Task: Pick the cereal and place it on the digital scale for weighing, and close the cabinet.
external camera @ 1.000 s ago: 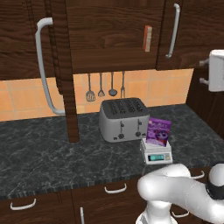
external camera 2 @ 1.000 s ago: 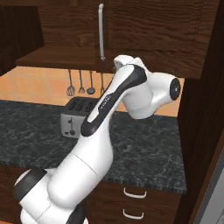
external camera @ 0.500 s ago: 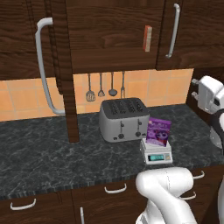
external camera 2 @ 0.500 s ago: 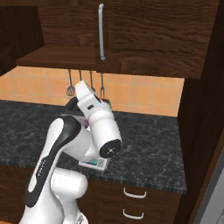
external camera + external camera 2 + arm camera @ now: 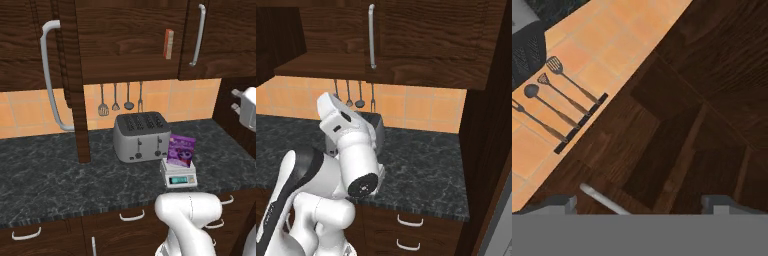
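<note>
Already cereal (image 5: pixel 180 151) atop digital scale (image 5: pixel 179 175), gripper (image 5: pixel 639 204) apart, facing cabinet (image 5: pixel 712 75)

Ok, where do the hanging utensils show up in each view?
Left base view: hanging utensils upper middle, on the orange wall above the toaster.
Right base view: upper left of centre, under the cabinet, above the toaster.
Hand view: left side, running diagonally.
Shared landmark: the toaster.

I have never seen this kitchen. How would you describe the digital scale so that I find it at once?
Look at the dark marble counter and find the silver four-slot toaster. Just in front of it to the right sits the digital scale, with the purple cereal standing on it. It is low, light grey, far smaller than the toaster, and has a teal display.
</note>
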Robot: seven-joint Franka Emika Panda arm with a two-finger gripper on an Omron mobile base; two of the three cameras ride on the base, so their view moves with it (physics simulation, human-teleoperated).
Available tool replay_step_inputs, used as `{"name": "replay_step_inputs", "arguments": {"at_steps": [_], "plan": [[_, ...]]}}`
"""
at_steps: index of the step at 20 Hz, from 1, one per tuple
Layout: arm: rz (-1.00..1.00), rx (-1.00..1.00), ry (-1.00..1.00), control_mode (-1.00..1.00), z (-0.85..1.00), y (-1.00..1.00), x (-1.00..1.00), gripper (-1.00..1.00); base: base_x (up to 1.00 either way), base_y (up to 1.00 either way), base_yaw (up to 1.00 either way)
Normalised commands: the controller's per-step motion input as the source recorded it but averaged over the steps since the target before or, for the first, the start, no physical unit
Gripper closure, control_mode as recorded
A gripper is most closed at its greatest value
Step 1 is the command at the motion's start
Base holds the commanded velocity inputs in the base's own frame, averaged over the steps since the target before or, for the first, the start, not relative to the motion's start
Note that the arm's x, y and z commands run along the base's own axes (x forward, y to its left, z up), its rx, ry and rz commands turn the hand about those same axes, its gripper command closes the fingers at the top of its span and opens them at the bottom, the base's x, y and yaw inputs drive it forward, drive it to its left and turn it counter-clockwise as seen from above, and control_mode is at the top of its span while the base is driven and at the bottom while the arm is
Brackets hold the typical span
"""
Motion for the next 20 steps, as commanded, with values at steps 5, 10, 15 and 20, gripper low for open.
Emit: {"name": "replay_step_inputs", "arguments": {"at_steps": [5, 10, 15, 20], "plan": [[-0.05, 0.00, -0.05, -1.00, 0.22, 0.96, -1.00, -1.00, 0.00, 0.00, 0.00], [-0.21, 0.00, -0.02, -1.00, -0.68, 1.00, -0.74, -1.00, 0.00, 0.00, 0.00], [-0.25, 0.03, -0.17, -1.00, -0.75, 1.00, -0.39, -1.00, 0.00, 0.00, 0.00], [-0.24, 0.07, -0.28, -1.00, -0.70, 1.00, -0.28, -1.00, 0.00, 0.00, 0.00]]}}
